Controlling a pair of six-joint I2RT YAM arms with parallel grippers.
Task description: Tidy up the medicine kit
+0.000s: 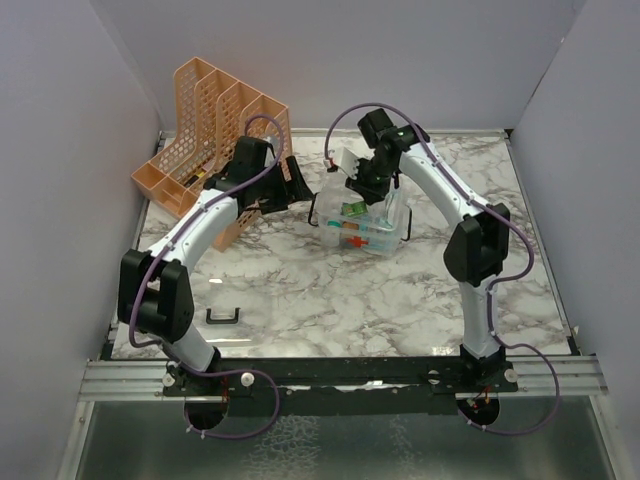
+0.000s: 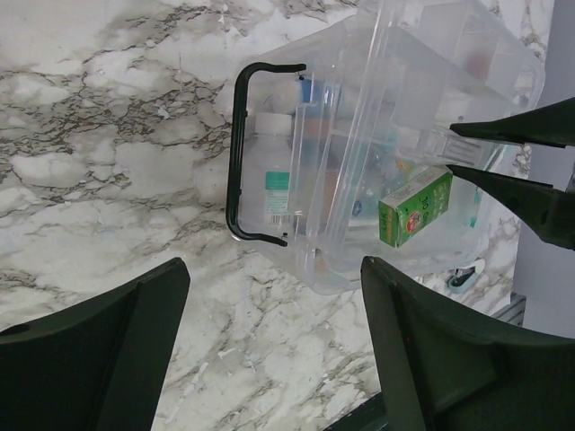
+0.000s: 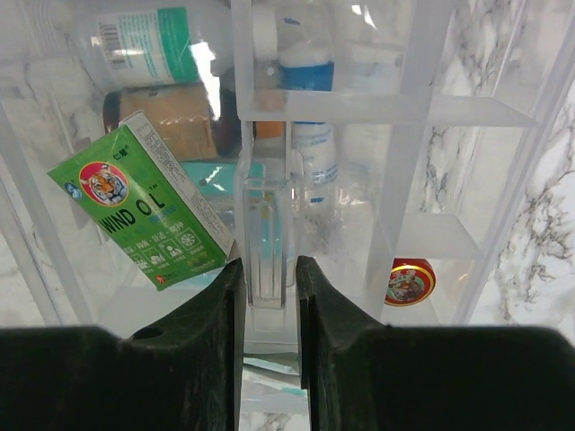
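Clear plastic, one item: the medicine kit (image 1: 396,222) is sitting on the marble bench (image 1: 330,300), just above the middle of the top view. Its black handle (image 2: 235,162) is pointing toward frame left.

Contents you are seeing through the walls in the right wrist view:
- a green box (image 3: 144,211), leaning at centre left
- a bottle with a teal label (image 3: 148,45), lying at upper left
- a brown roll (image 3: 175,121), lying just below that bottle
- a white-and-blue tube (image 3: 310,108), standing at upper centre
- a small red tin (image 3: 411,281), resting in a compartment at lower right

Right jaws: you are clenching them on a clear upright tab of the kit, with both pads pressing its sides at lower centre of the right wrist view.

Left jaws: you are holding them spread wide and grasping nothing. Bare marble is showing between them, and the kit's handle is lying just ahead, above the gap, in the left wrist view.

Orange mesh rack (image 1: 205,125): it is standing at upper left of the top view, apart from the kit.

Loose black U-shaped piece (image 1: 222,317): it is lying on the bench at lower left of the top view, well apart from the kit.
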